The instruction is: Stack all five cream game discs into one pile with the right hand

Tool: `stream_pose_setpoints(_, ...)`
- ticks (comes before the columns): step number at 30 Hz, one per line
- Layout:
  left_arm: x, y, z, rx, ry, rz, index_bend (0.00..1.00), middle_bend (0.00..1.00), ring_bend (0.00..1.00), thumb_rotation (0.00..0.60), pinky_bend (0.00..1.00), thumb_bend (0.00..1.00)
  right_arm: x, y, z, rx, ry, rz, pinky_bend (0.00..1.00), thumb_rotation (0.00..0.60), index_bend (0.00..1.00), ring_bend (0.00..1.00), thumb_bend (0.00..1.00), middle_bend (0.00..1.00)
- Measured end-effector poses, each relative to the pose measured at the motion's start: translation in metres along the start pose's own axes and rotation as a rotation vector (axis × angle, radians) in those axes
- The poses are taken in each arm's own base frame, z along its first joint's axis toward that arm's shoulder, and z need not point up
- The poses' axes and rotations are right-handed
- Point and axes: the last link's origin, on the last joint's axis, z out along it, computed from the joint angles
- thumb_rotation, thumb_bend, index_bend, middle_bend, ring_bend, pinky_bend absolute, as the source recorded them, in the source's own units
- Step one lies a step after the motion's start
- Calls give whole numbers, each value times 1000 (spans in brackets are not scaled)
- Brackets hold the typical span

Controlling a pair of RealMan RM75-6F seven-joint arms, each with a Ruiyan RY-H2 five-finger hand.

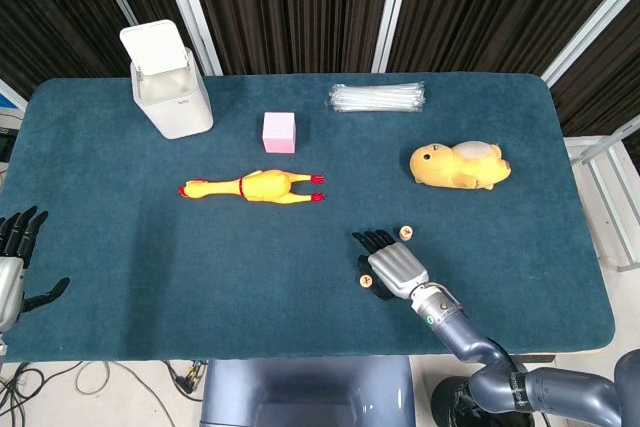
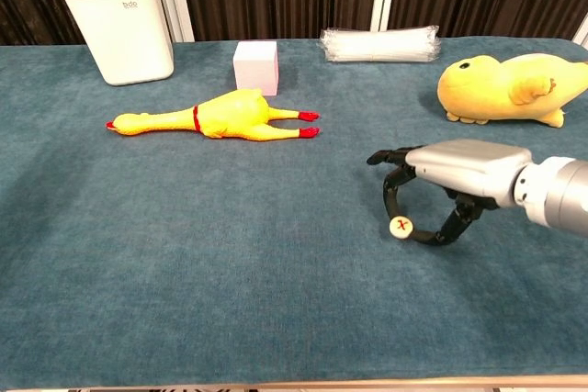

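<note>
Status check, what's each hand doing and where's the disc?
Right hand pinching cream disc. Left hand open, idle. Second disc just beyond the fingers.

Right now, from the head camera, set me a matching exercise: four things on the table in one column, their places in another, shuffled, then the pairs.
Things:
1. white bin
2. rubber chicken
3. plush toy
4. disc with red X

Places:
A. pinched in the right hand
B. far left corner of the table
C. right side, beyond the right hand
D. middle of the table, near the pink cube

Pairs: 1-B, 2-D, 3-C, 4-A
</note>
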Motion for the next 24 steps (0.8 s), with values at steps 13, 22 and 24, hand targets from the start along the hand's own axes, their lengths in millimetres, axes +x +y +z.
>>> stream_pose_setpoints(13,0,0,0,-1,-1,-4,57,0,0,600,53,169,59,37,8,-103,85,30,86,600,499,0,430,0)
stream_pose_setpoints(22,0,0,0,-1,-1,-3,57,0,0,600,53,169,71,65,10,-181,93,13,86,600,499,0,430,0)
stream_pose_setpoints(24,0,0,0,-1,0,-3,57,0,0,600,54,169,70,69,11,-191,87,15,87,600,499,0,430,0)
